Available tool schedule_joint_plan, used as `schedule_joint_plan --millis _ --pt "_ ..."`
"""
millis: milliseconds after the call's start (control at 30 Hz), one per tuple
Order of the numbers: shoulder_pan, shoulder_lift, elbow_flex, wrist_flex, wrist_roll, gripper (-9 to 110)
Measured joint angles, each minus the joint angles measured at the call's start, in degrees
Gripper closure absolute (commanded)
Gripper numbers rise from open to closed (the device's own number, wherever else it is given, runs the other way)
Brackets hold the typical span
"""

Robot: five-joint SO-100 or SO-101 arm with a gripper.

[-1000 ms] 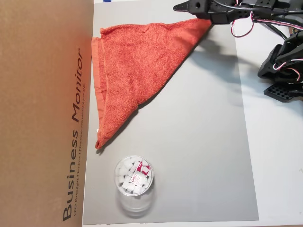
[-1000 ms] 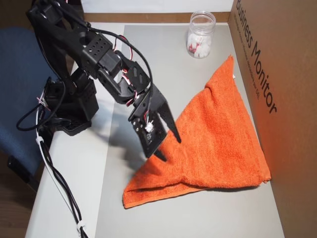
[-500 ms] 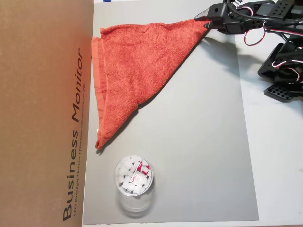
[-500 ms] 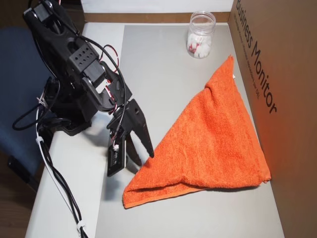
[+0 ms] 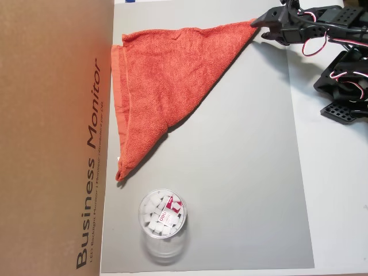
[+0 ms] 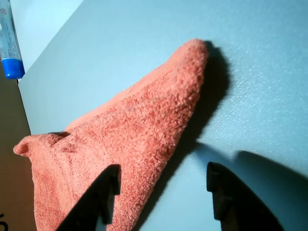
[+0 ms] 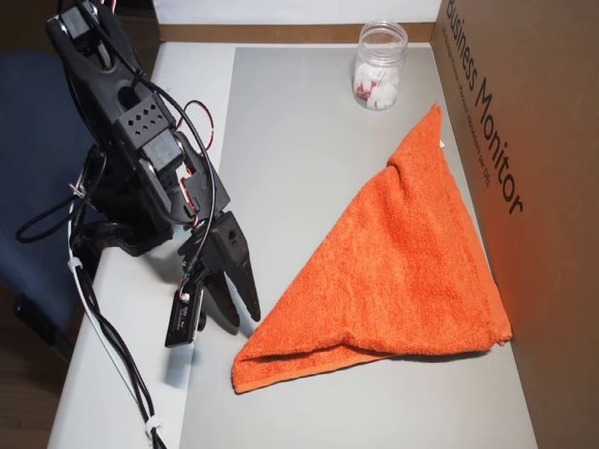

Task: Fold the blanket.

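The blanket (image 5: 161,80) is an orange-red towel lying folded into a triangle on the grey mat (image 5: 241,172), a short edge along the cardboard box. My gripper (image 5: 259,30) stands open just off the triangle's pointed corner at the top right of one overhead view. In the other overhead view the gripper (image 7: 241,323) sits low by the mat's left edge, just left of the blanket (image 7: 402,262) and not touching it. In the wrist view the blanket's tip (image 6: 144,130) lies ahead of the two dark fingers (image 6: 103,195); the gripper (image 6: 161,168) holds nothing.
A clear plastic jar (image 5: 163,221) of white pieces stands on the mat beyond the blanket's far tip, also seen as the jar (image 7: 379,65). A tall cardboard box (image 5: 52,138) walls one side. The arm's base (image 7: 122,196) and cables sit off the mat, beside a blue chair (image 7: 37,140).
The gripper has drawn back off the blanket toward the arm's base and come down beside the pointed corner. The blanket has not moved.
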Motion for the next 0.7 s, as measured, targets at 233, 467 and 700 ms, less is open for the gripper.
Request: schedule_joint_plan --millis 233,467,700 --pt "0.35 0.0 0.0 0.0 0.0 84" --pt "0.7 0.0 0.0 0.0 0.0 84" --pt "1.67 0.0 0.0 0.0 0.0 84"
